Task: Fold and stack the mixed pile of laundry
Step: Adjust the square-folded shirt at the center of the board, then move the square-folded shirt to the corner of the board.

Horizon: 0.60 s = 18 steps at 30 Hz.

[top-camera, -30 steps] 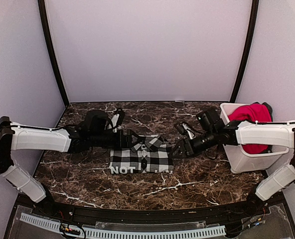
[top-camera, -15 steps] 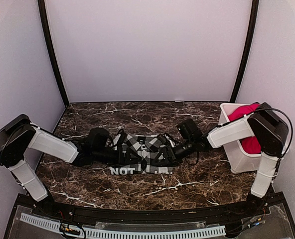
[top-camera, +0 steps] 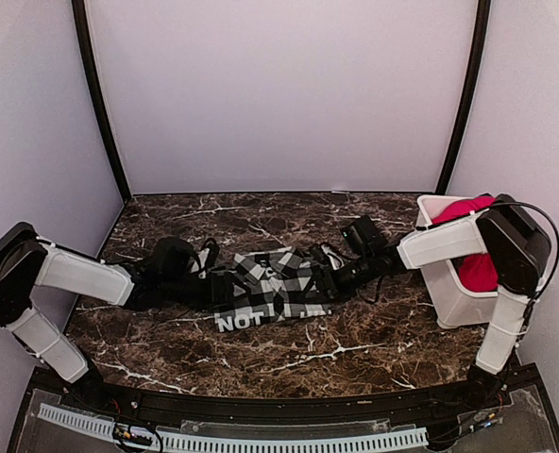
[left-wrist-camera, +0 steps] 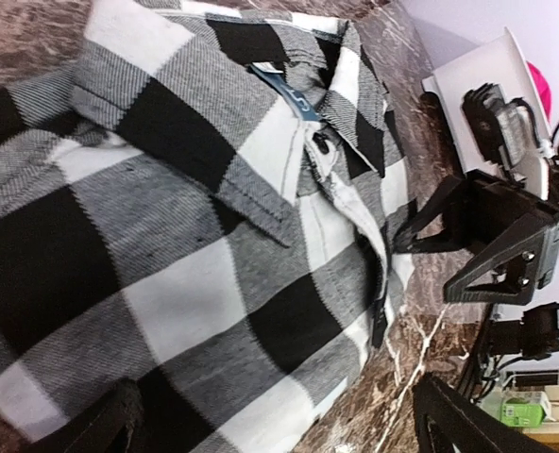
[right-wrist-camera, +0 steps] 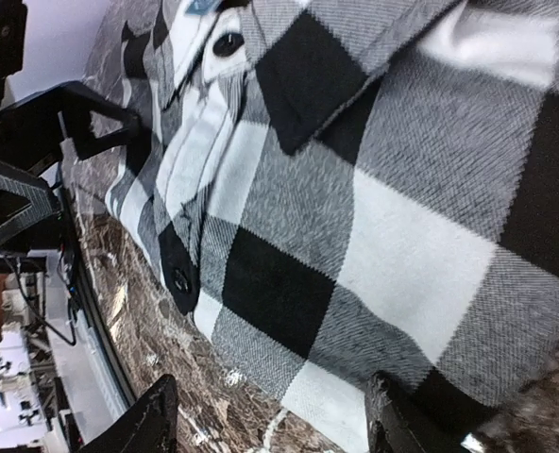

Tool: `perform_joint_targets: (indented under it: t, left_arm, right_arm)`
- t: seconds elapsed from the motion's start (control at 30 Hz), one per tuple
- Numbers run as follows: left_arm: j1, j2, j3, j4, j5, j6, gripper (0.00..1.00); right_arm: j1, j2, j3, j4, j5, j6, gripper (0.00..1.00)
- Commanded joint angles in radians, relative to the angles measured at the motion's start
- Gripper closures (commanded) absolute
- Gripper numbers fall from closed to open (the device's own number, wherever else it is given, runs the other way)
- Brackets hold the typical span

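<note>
Shirt on the table (top-camera: 355, 351), both claws open over it.
The bin (top-camera: 449, 300) holds the red garment (top-camera: 476, 272); the checked shirt (top-camera: 270, 283) lies rumpled at mid-table. The left gripper (left-wrist-camera: 279, 420) and right gripper (right-wrist-camera: 272, 415) stand open, holding nothing. I think closing now may pinch several layers and drag the fold apart.

Dark marble table (top-camera: 166, 349), checked shirt (top-camera: 270, 288) flat mid-table, white bin (top-camera: 459, 304) at rt edge

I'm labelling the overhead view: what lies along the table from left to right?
Left gripper → black-and-white checked shirt → right gripper → white bin holding the red garment.
</note>
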Motion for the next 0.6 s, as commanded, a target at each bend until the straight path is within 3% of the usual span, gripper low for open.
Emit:
perform_joint_targets:
  t: [0.0,0.13,0.3,0.43,0.57]
  left_arm:
    - [0.011,-0.168,0.079,-0.33,-0.197,0.074,0.01]
    - [0.039,-0.271,0.129,-0.46,-0.287,0.06,0.01]
    - [0.062,-0.357,0.156,-0.566,-0.35,0.049,0.01]
    - [0.074,-0.406,0.147,-0.59,-0.381,0.033,0.01]
    - [0.082,-0.441,0.132,-0.595,-0.388,0.028,0.01]
  right_arm:
    - [0.044,-0.115,0.134,-0.269,0.309,-0.088,0.36]
    - [0.173,-0.101,0.277,-0.402,0.485,-0.129,0.34]
    - [0.291,0.034,0.437,-0.527,0.676,-0.172,0.34]
    - [0.342,0.172,0.579,-0.634,0.81,-0.169,0.32]
    - [0.353,0.283,0.672,-0.66,0.845,-0.139,0.28]
